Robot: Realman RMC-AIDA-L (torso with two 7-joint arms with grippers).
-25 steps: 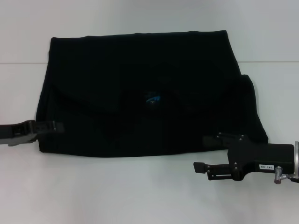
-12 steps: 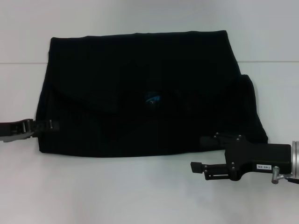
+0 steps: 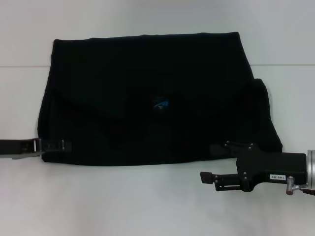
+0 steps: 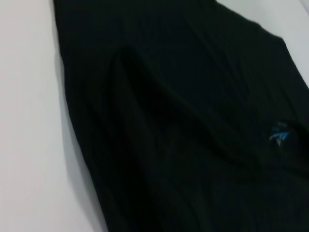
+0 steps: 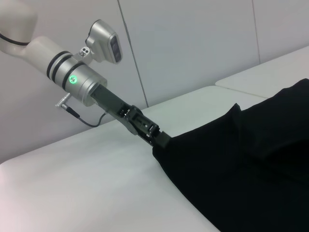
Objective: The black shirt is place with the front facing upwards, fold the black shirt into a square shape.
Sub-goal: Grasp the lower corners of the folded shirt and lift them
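The black shirt lies folded and flat on the white table, with its small blue neck label showing near the middle. My left gripper lies low at the shirt's near-left corner, touching its edge; the right wrist view shows the left gripper meeting the shirt at that corner. My right gripper stands open at the near-right hem, one finger over the cloth and the other over bare table. The left wrist view is filled by the shirt and its label.
A seam crosses the table behind the shirt's right side. Bare white table runs along the front edge between the two arms. A pale wall stands beyond the table's left side.
My left gripper has lowered slightly near the shirt's near-left corner. My right gripper has shifted slightly left. The shirt has not moved.
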